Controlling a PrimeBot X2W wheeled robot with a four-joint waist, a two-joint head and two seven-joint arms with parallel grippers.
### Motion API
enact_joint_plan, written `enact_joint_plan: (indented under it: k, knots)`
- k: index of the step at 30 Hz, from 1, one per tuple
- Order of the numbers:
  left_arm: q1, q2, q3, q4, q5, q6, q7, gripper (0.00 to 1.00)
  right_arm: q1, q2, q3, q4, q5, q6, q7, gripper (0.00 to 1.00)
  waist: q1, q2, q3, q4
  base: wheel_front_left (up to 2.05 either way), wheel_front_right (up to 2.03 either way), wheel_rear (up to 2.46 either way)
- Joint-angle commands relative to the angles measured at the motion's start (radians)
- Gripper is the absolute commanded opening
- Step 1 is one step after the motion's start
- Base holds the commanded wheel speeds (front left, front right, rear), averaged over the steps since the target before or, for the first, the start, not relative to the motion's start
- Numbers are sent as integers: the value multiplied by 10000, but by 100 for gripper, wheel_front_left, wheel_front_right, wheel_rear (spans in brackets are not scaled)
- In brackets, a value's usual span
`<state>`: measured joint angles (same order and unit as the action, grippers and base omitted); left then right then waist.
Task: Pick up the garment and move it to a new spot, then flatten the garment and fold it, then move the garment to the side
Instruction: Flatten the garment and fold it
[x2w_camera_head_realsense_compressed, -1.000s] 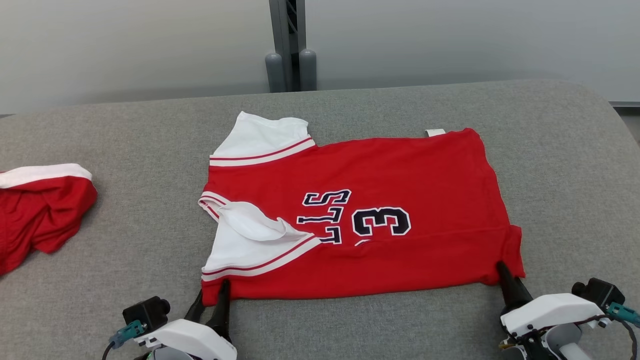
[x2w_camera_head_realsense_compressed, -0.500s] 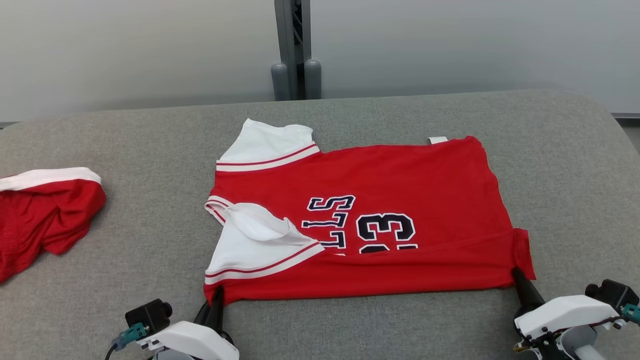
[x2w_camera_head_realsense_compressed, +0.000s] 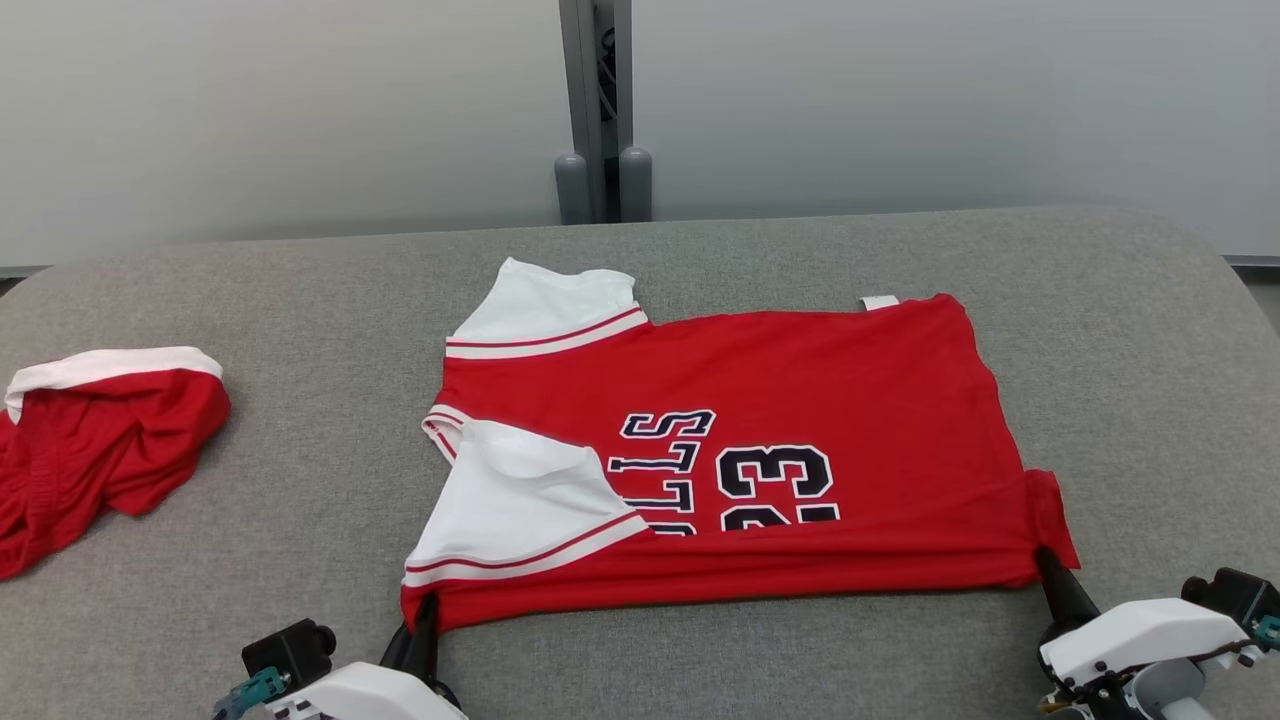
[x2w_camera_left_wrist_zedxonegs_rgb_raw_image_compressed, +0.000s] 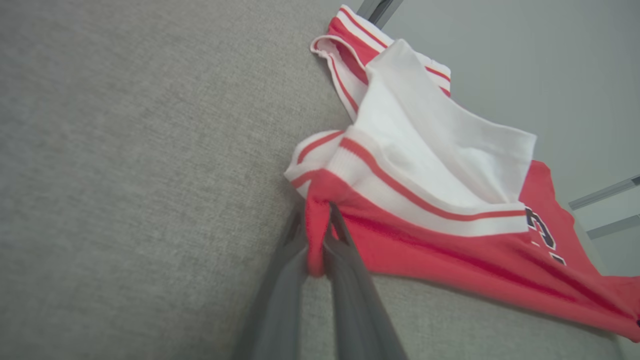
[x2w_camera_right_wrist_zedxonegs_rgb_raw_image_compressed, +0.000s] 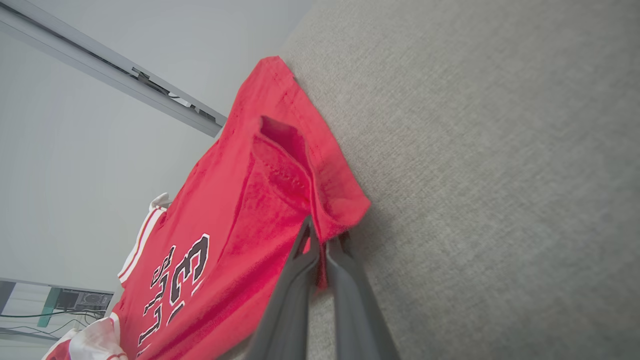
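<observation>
Gripping garment (x2w_camera_head_realsense_compressed: 800, 400) near-edge corners: left pincer (x2w_camera_head_realsense_compressed: 429, 603), right pincer (x2w_camera_head_realsense_compressed: 1044, 557).

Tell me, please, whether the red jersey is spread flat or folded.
Spread, but not fully flat: the jersey lies open on the grey surface, yet a fold along its near edge hides part of the number.

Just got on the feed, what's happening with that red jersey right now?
The robot has the red jersey gripped at both near corners. The left tool is shut on the corner below the white sleeve, and the right tool is shut on the hem corner. The jersey lies spread on the grey padded surface, number side up. A second red garment sits crumpled at the far left, untouched.
</observation>
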<state>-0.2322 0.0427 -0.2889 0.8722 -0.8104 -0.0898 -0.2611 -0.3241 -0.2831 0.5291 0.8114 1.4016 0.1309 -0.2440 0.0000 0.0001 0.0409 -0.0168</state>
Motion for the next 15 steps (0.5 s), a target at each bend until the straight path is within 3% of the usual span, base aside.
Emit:
enact_joint_plan:
  k: [1,15]
  knots:
    - [80,143,125,4,37,88,-33,0,-51,-214,-20,61,92,0,-97,0,0,-1,-33,6,0,0,0]
    - [218,189,-124,215,359,-83,-4,0,173,-425,498,-188,408,0,575,0,0,-1,-380,-68,0,0,0]
